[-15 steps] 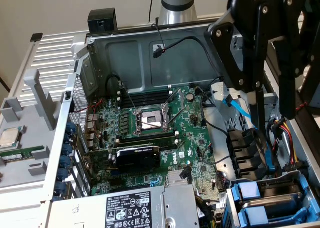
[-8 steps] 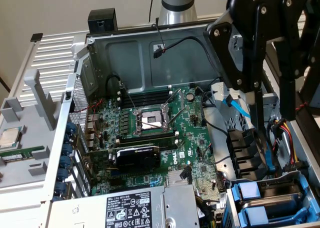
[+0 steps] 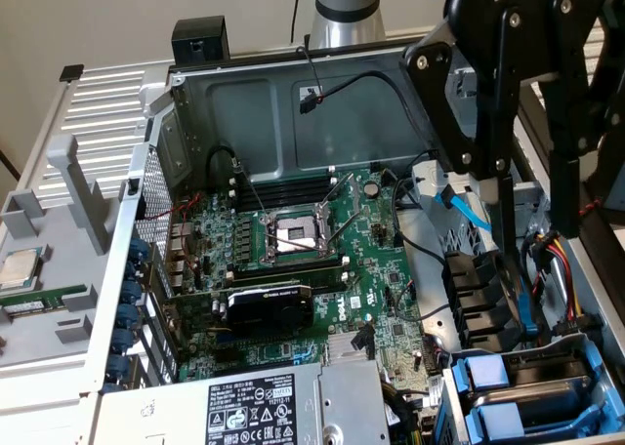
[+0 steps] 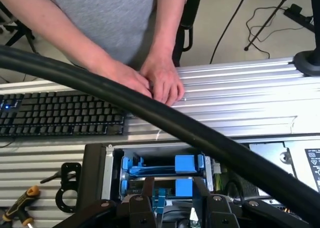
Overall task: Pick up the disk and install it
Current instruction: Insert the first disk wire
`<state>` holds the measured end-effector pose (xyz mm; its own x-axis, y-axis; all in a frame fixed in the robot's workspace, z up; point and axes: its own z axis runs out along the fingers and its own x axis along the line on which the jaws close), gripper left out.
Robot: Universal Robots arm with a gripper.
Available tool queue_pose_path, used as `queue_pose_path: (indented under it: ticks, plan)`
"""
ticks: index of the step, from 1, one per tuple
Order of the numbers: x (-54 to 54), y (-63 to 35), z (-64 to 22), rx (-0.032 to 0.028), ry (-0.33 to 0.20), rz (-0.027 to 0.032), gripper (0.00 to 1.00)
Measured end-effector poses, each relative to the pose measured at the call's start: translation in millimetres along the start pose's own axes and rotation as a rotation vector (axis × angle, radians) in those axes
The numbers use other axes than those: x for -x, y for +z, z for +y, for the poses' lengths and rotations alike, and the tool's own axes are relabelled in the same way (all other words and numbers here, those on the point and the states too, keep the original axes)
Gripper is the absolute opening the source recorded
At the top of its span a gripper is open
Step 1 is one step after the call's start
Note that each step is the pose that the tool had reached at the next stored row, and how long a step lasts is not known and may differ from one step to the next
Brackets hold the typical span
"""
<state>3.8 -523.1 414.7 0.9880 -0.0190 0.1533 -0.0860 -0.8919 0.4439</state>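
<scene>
The gripper (image 3: 535, 242) hangs over the drive side of the open computer case (image 3: 186, 113), at the exterior view's right. Its 2 long black fingers (image 3: 505, 221) are spread wide, with nothing between them. The tips dip below the case's top edge, above a row of black plastic clips (image 3: 474, 289) and a bundle of coloured wires (image 3: 559, 260), so the room around them is tight.

The disk (image 3: 547, 390) lies in the metal drive cage (image 4: 107, 178) at the case's corner, at the exterior view's lower right. Its grey metal face shows between blue carrier ends (its label cannot be made out). It is lower in the exterior view than the fingertips and apart from them. A 2nd blue carrier (image 3: 498, 424) sits just beside it. In the wrist view the cage's open side faces the gripper, its walls close on both sides of the blue parts.

The grey power-supply box (image 3: 264, 406) stands at the exterior view's left of the cage, with cables filling the gap between them. The motherboard (image 3: 381, 260) takes up the case floor, its middle open.

In the wrist view a thick black hose (image 4: 175, 123) crosses in front. Beyond the case, a person's hands (image 4: 150, 80) rest on the ribbed metal table (image 4: 240, 88), just beside a keyboard (image 4: 55, 113). A screwdriver (image 4: 17, 204) lies near the table's edge.
</scene>
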Motion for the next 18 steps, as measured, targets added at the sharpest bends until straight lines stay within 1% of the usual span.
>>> queue_pose_path:
  ticks: [2, 4, 8, 11, 13, 15, 16, 18]
  plan:
    - [-3.2, 0.7, -0.1, -0.0004, 0.003, 0.0042, 0.43]
    - [-6.9, 1.3, 0.2, -0.0001, 0.004, 0.0065, 0.43]
    - [-11.9, 2.8, 1.6, -0.0025, 0.006, 0.0075, 0.43]
    - [-14.9, 4.2, 3.2, -0.0063, 0.009, 0.0081, 0.43]
    - [-15.6, 5.0, 4.5, -0.0096, 0.014, 0.0073, 0.43]
    - [-15.9, 5.3, 5.1, -0.0146, 0.022, 0.0046, 0.43]
    - [-16.0, 5.2, 5.1, -0.0192, 0.028, 0.0021, 0.43]
    - [-16.1, 5.4, 5.0, -0.0340, 0.044, -0.0040, 0.43]
